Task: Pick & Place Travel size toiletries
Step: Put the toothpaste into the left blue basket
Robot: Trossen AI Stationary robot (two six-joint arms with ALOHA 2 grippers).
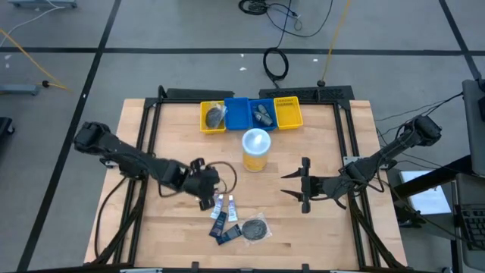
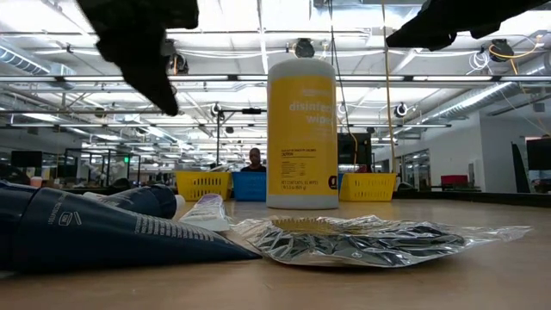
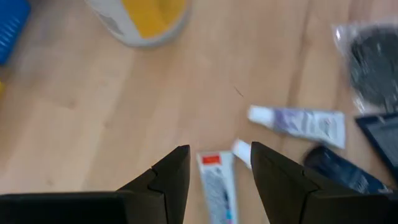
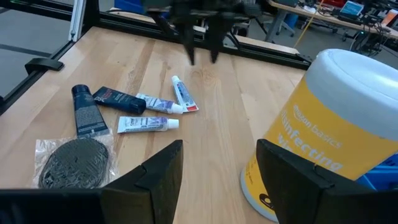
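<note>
1. Our left gripper (image 1: pixel 210 191) hangs just above the near-centre of the table (image 1: pixel 318 227), jaws spread, with the red-ended white tube (image 3: pixel 216 184) lined up between them.
2. The remaining toiletries lie clustered at five o'clock from that gripper: two more white tubes (image 3: pixel 301 123), dark navy tubes (image 4: pixel 99 106), and a round grey packet (image 1: pixel 255 230) in clear wrap.
3. Our right gripper (image 1: pixel 303 186) waits at three o'clock, jaws apart, empty.
4. The yellow wipes canister (image 1: pixel 256 149) stands at one o'clock from the left gripper, with the bins (image 1: pixel 250 114) behind it.
5. We judge the risks: tubes lying touching, so closing may pinch two or flick one aside; a thin tube may slip.
</note>
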